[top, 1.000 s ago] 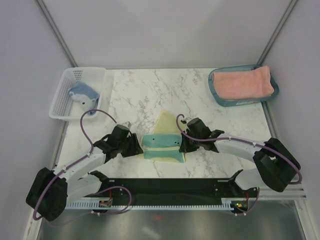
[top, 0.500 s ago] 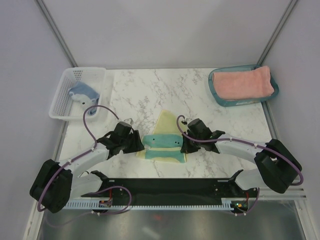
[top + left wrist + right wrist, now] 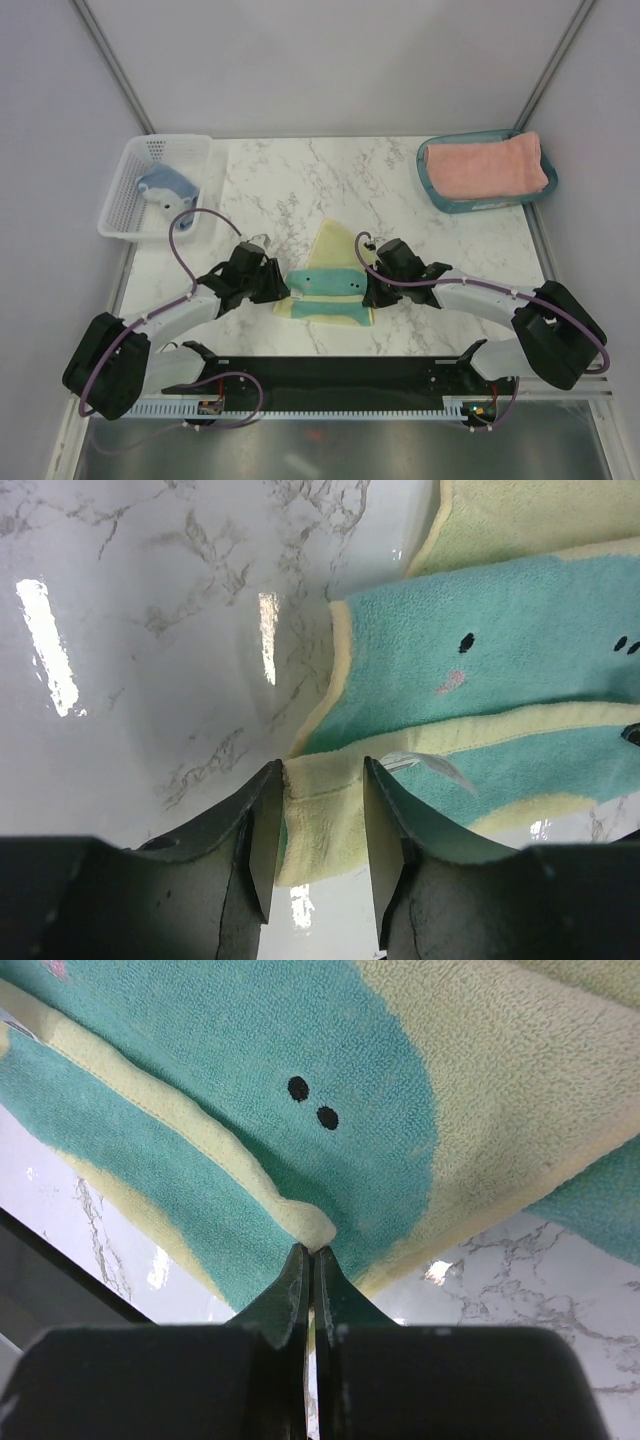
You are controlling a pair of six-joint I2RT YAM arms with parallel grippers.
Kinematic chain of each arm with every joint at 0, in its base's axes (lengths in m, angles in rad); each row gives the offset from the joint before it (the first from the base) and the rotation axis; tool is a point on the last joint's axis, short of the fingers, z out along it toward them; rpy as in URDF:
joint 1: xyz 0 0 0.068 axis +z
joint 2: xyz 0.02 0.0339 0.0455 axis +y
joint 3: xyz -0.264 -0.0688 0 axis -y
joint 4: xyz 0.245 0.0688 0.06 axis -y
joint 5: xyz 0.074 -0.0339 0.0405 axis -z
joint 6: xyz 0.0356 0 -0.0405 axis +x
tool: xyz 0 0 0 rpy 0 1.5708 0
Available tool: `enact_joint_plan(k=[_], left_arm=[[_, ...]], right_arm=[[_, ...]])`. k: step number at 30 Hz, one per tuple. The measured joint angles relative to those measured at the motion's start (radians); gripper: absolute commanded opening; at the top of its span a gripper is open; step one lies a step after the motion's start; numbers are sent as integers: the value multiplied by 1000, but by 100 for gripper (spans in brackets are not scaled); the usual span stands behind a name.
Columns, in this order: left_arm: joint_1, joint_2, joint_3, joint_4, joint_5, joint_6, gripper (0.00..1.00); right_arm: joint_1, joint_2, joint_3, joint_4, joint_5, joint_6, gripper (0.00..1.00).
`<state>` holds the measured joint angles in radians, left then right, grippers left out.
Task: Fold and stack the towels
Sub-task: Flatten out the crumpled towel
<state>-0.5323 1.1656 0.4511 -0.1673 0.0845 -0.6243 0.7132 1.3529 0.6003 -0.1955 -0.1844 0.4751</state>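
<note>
The pale-yellow towel with the teal face patch [image 3: 325, 285] lies partly folded on the marble table between both arms. My left gripper [image 3: 281, 290] is open, and the towel's left yellow corner [image 3: 320, 810] lies between its fingers [image 3: 258, 840]. My right gripper [image 3: 368, 292] is shut on a folded yellow edge of the same towel [image 3: 315, 1228]. The salmon-pink towel [image 3: 487, 165] lies folded in a teal tray at the back right. The grey-blue towel [image 3: 165, 188] lies crumpled in a white basket at the back left.
The teal tray [image 3: 436, 190] stands at the back right and the white basket [image 3: 125, 200] at the back left. A black rail [image 3: 330, 375] runs along the table's near edge. Grey walls close in both sides.
My left gripper has moved a little forward along the towel's left edge, whose yellow corner now shows lower on the table. The right gripper has hardly moved.
</note>
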Motion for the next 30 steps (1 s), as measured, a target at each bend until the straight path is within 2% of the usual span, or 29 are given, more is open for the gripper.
enact_joint_plan(k=[4,9,12,13,14,19,22,30], left_arm=[[0,-2,0,-17,-2,0,48],[0,-2,0,-23,-3,0,39],[0,-2,-5,-17,2,0,19],[0,-2,-6,-16,5,-1,6],[0,-1,-7,-15,8,-3,2],[0,-6,-2,-26,24,-1,2],[0,-38,43,-92,30,-2,2],[0,-234,404,-258,100,-2,2]], right_arm=[[0,0,0,0,0,0,0],[-2,0,0,0,0,0,0],[-2,0,0,0,0,0,0],[-2,0,0,0,0,0,0],[-2,0,0,0,0,0,0],[-2,-21,1,-8,3,0,0],[-2,-80,19,-51,26,-3,0],[-2,-380,241,-166,118,-46,0]])
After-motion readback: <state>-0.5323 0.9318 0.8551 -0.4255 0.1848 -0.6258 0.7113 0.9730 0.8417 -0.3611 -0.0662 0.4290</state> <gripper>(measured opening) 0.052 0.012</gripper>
